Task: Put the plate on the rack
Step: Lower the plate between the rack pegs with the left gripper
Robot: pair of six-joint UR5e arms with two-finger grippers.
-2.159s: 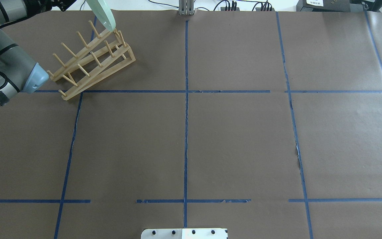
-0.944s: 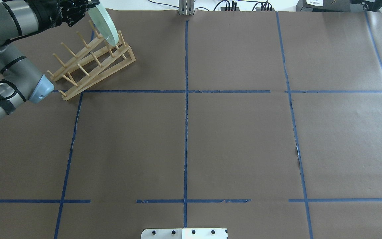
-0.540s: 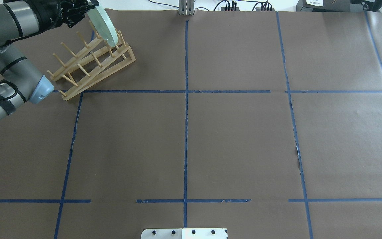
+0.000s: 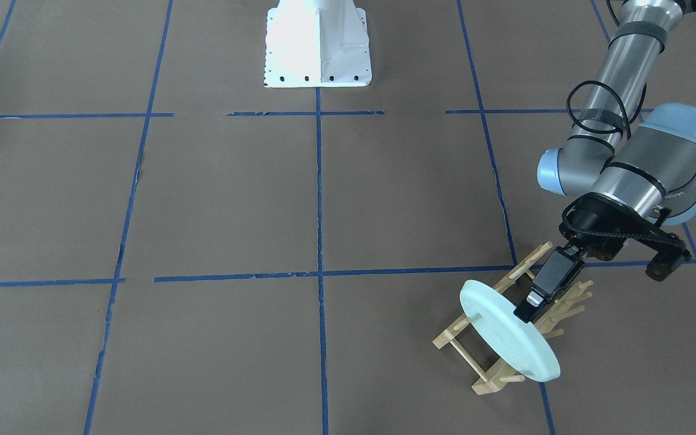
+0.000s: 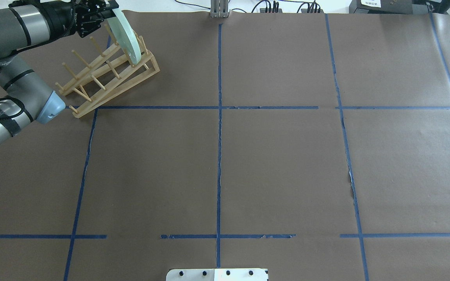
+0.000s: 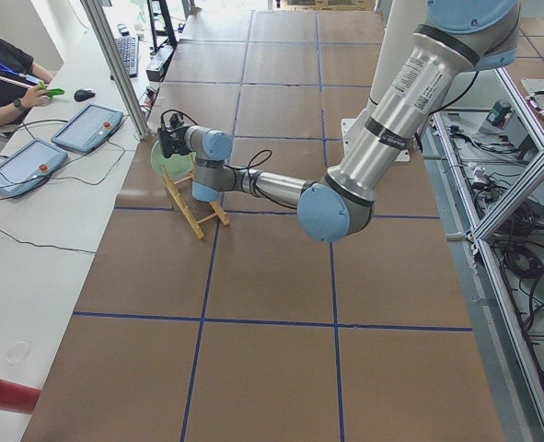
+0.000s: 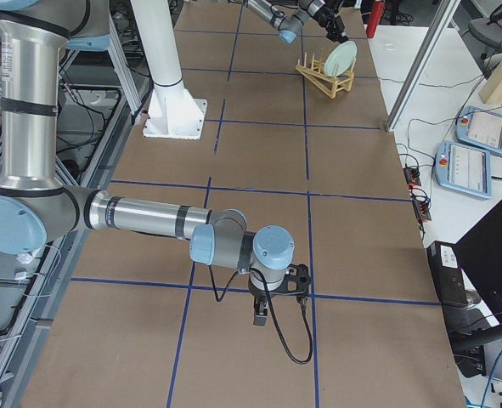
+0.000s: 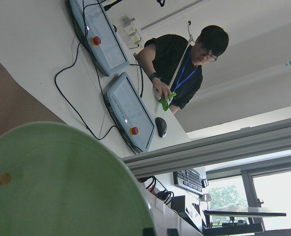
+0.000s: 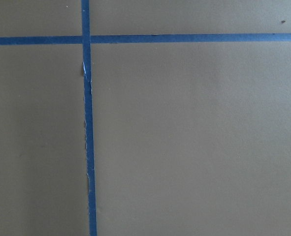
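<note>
The pale mint-green plate [image 5: 129, 38] stands on edge, tilted, with its lower rim down among the pegs at the far end of the light wooden rack [image 5: 106, 78]. My left gripper [image 5: 109, 8] is opening at the plate's upper rim. In the front-facing view the plate [image 4: 508, 338] leans over the rack [image 4: 486, 373] with the left gripper [image 4: 528, 309] at its rim. In the left wrist view the plate [image 8: 61, 187] fills the lower left. My right gripper [image 7: 260, 316] shows close up in the exterior right view, above the table; I cannot tell its state.
The table is brown paper with a blue tape grid [image 5: 219, 107]. The robot's white base [image 4: 316, 45] stands at the near edge. An operator [image 8: 184, 64] sits behind the far table edge with tablets [image 6: 87, 127]. A red cylinder [image 6: 5, 394] lies on the side bench.
The left gripper has moved the plate lower and a little to the right, so its lower rim now sits deeper between the rack's end pegs. The rack has not moved.
</note>
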